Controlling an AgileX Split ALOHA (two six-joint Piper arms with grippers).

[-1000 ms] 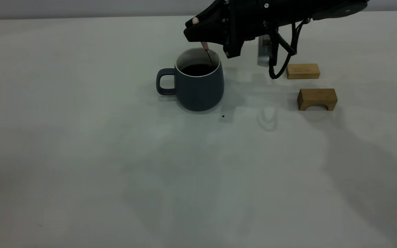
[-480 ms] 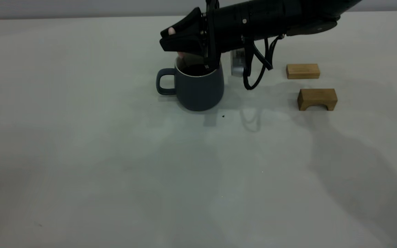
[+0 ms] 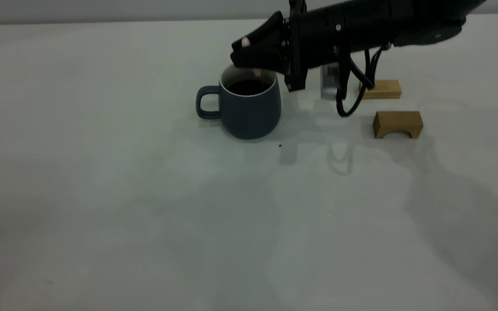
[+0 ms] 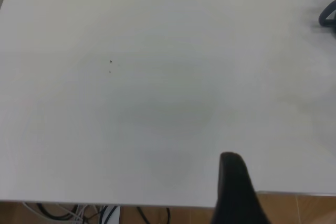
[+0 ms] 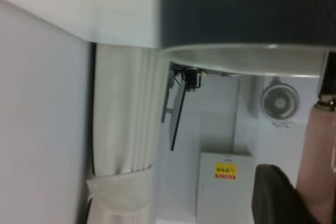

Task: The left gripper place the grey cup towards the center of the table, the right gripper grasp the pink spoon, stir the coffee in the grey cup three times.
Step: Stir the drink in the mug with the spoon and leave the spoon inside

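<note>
The right gripper (image 3: 249, 56) is being carried back toward the right side of the exterior view: half a second ago it was reaching well across the grey cup (image 3: 249, 110), past the rim on the handle side, and now it is being held over the cup's right half, close to where it was a second ago. The jaws are being kept closed on the pink spoon (image 3: 256, 72), whose pale end is showing at the gripper's tip and whose handle is dropping toward the coffee (image 3: 247, 87); the bowl of the spoon is being hidden by the rim and the gripper, so whether it is dipping into the liquid cannot be told. In the right wrist view the pink handle (image 5: 317, 156) is being seen close beside the cup's dark wall (image 5: 247, 9). The cup itself is being left unmoved, upright near the middle of the counter (image 3: 145, 194), handle to the left, with two wooden blocks (image 3: 398, 124) lying off to its right. This back-and-forth sweep is being read as one pass of the stirring, so the placing and the grasp are judged done and the count of three is underway. The left gripper (image 4: 236, 192) is being kept parked far off, over bare counter; the state of its jaws cannot be told.
</note>
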